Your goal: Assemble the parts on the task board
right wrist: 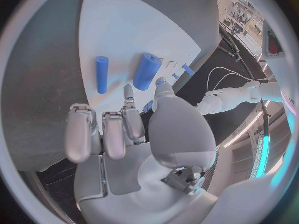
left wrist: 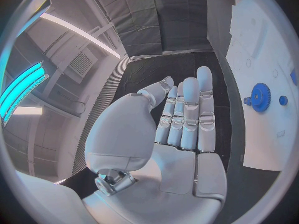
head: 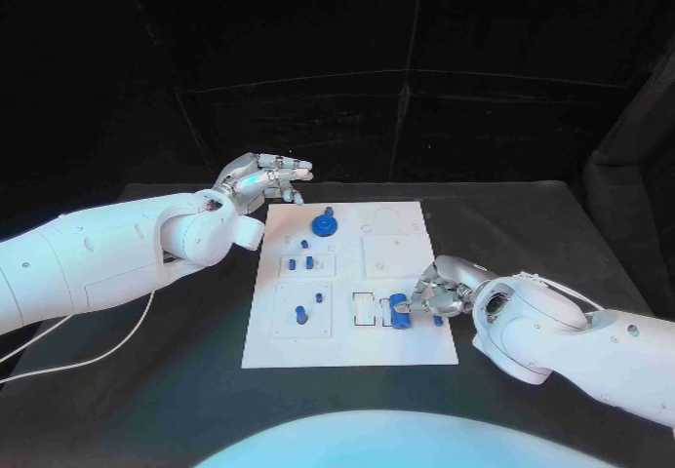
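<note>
While your right hand [head: 439, 289] reaches for the thick blue cylinder at the white board [head: 408, 346]'s near right corner, lower it straight. Your left hand [head: 261, 177] hovers open, fingers [left wrist: 190, 102] apart, at the far corner.

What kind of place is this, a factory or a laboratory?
Probably a robotics test lab: a black table ringed by dark curtains, a white task board with small blue parts, and two robot hands, left and right, working there.

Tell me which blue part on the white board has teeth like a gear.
The round blue gear at the board's far end; the other blue pieces are plain pegs and cylinders.
</note>
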Motion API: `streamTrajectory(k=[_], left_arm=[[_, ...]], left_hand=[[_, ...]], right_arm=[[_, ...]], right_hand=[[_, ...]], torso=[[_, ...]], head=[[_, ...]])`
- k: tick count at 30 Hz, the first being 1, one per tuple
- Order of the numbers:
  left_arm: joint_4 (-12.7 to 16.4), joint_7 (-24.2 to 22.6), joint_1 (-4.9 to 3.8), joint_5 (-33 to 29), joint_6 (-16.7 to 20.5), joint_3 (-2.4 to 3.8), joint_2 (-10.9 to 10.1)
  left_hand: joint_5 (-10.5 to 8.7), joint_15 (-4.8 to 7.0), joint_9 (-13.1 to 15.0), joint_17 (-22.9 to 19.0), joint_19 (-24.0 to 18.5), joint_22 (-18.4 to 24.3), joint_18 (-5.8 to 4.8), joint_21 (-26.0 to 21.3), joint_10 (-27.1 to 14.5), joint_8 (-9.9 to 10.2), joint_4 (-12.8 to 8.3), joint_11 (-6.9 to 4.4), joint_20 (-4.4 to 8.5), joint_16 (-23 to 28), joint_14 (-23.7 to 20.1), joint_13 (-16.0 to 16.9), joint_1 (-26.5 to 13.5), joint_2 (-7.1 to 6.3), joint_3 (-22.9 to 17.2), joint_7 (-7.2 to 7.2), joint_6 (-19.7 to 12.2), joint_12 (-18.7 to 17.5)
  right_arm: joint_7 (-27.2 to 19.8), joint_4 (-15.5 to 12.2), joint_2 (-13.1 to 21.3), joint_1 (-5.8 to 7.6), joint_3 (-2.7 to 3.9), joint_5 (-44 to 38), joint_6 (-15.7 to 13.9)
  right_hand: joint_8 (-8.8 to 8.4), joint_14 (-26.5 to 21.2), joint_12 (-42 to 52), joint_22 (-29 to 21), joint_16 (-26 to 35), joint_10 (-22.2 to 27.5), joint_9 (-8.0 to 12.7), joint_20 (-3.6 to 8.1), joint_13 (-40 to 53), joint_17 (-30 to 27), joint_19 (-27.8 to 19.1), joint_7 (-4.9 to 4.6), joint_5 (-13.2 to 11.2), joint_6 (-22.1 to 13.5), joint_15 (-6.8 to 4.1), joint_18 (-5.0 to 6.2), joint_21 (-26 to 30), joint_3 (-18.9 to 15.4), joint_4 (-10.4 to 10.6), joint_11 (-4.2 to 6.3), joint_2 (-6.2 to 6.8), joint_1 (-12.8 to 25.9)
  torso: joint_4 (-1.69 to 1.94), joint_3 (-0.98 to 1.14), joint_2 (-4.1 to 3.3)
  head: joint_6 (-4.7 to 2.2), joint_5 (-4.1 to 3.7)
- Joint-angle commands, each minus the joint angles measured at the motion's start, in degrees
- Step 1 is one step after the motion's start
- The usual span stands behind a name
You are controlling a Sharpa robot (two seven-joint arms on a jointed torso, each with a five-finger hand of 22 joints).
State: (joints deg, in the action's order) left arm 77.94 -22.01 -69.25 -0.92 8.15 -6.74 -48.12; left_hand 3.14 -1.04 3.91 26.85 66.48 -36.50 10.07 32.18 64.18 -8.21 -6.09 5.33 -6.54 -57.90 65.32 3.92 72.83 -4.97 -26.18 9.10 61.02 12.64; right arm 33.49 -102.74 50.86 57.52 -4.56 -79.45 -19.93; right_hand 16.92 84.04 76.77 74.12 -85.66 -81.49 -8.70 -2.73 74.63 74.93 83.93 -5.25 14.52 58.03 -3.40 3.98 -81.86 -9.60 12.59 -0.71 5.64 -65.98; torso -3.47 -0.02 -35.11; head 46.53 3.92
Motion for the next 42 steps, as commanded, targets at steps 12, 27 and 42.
streamTrajectory(k=[12,27,42], left_arm=[[0.12,-0.17,-0.09,-0.18,-0.69,0.03,-0.02],[0.10,-0.14,-0.09,-0.18,-0.83,0.03,-0.03],[0.20,-0.07,-0.09,-0.18,-0.90,0.02,-0.19]], left_hand=[[-0.17,0.10,-0.02,-0.31,0.03,0.17,0.42,-0.28,-0.30,0.20,-0.31,0.24,-0.10,0.08,-0.47,-0.03,0.92,0.36,0.24,0.24,-0.04,0.34],[-0.17,0.10,-0.01,-0.33,0.04,0.17,0.41,-0.28,-0.31,0.19,-0.32,0.25,-0.10,0.08,-0.47,-0.03,0.91,0.36,0.27,0.24,-0.02,0.34],[-0.17,0.10,-0.01,-0.35,0.04,0.18,0.42,-0.29,-0.33,0.18,-0.36,0.24,-0.09,0.08,-0.48,-0.03,0.96,0.35,0.26,0.23,-0.01,0.34]], right_arm=[[1.52,1.60,-2.30,-0.55,0.00,-1.93,2.00],[2.61,2.12,-2.65,-0.79,0.00,-2.43,3.30],[-2.26,-1.46,0.16,-0.79,0.05,3.27,-9.97]], right_hand=[[0.69,4.11,0.58,0.36,-0.30,-0.47,-0.53,0.15,0.76,4.66,0.91,-0.14,-0.03,-0.75,0.02,-0.84,-0.46,-0.01,-0.26,-0.07,-0.37,-2.91],[1.45,4.16,0.21,1.07,-0.50,-0.43,-1.22,0.13,1.44,5.22,1.00,-0.17,10.76,-1.20,0.03,-0.95,-0.81,-1.05,-2.76,-0.05,-1.92,-6.10],[2.06,4.31,0.25,1.76,-0.84,-0.94,-1.57,0.55,2.17,6.08,1.26,0.46,20.17,0.31,-0.47,-1.06,-1.19,-0.55,-2.96,0.57,-4.24,-7.04]], torso=[[0.01,0.01,-0.02],[-0.01,-0.01,0.05],[0.03,-0.03,0.09]], head=[[0.53,-0.54],[0.81,-0.46],[0.49,-0.44]])
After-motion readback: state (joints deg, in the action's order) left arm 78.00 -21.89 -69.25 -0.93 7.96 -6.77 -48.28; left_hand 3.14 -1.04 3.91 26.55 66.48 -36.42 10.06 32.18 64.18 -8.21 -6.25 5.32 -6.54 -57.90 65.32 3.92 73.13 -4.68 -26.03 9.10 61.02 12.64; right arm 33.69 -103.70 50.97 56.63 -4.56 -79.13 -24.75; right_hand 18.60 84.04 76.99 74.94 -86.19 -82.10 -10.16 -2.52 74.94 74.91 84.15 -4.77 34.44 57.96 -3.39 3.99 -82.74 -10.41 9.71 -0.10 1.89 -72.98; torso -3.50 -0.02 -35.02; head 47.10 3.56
